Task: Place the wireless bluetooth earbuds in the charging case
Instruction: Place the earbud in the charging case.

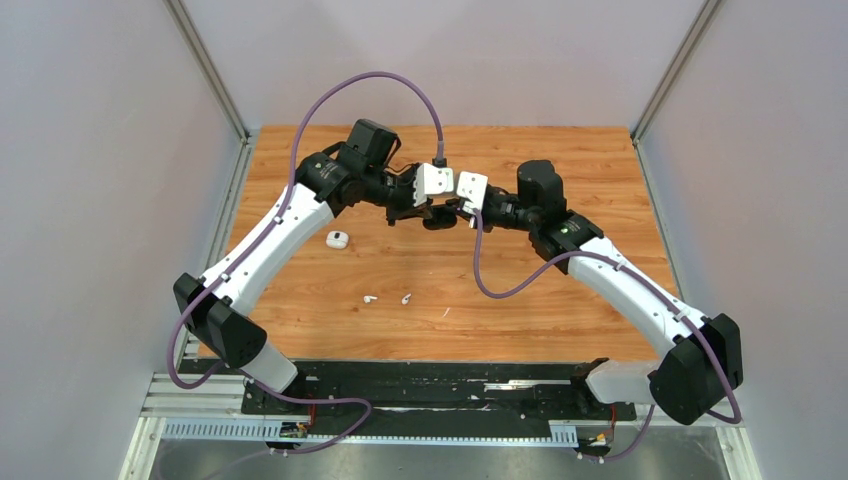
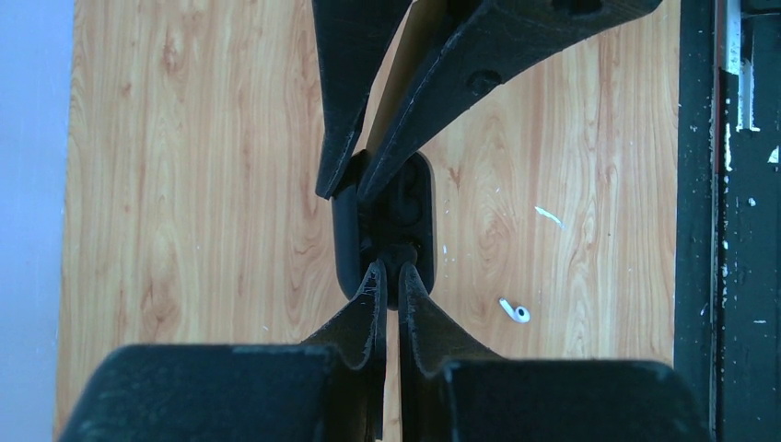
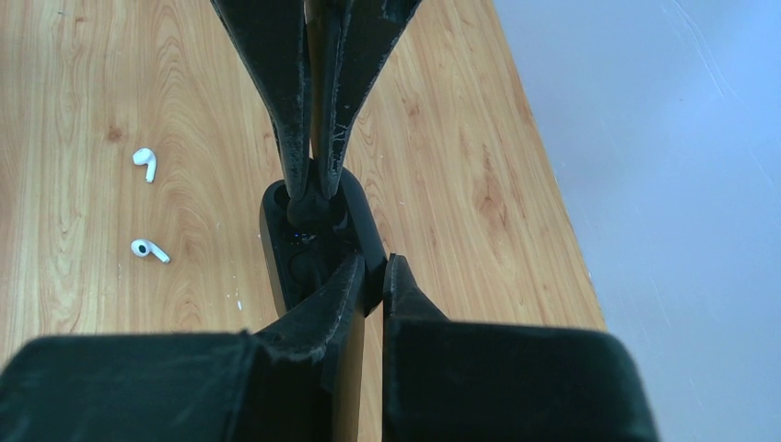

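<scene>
A black oval charging case [image 1: 438,218] hangs above the middle of the wooden table, held by my right gripper. My left gripper [image 2: 391,269] is shut on a black earbud at its slot in the charging case [image 2: 345,239]. My right gripper [image 3: 373,262] is shut on the rim of the case [image 3: 276,239] at the opposite end. The case's hollow side faces the wrist cameras. Two white earbuds [image 1: 369,298] [image 1: 406,298] lie loose on the table nearer the arm bases. The right wrist view shows both white earbuds [image 3: 145,163] [image 3: 147,249]. In the left wrist view one white earbud [image 2: 516,312] is visible.
A small white rounded object [image 1: 337,239] rests on the table under the left arm. A thin white fleck [image 1: 446,313] lies near the front edge. Grey walls [image 1: 120,150] close in the table on the left, right and back. A black rail [image 1: 420,385] runs along the front.
</scene>
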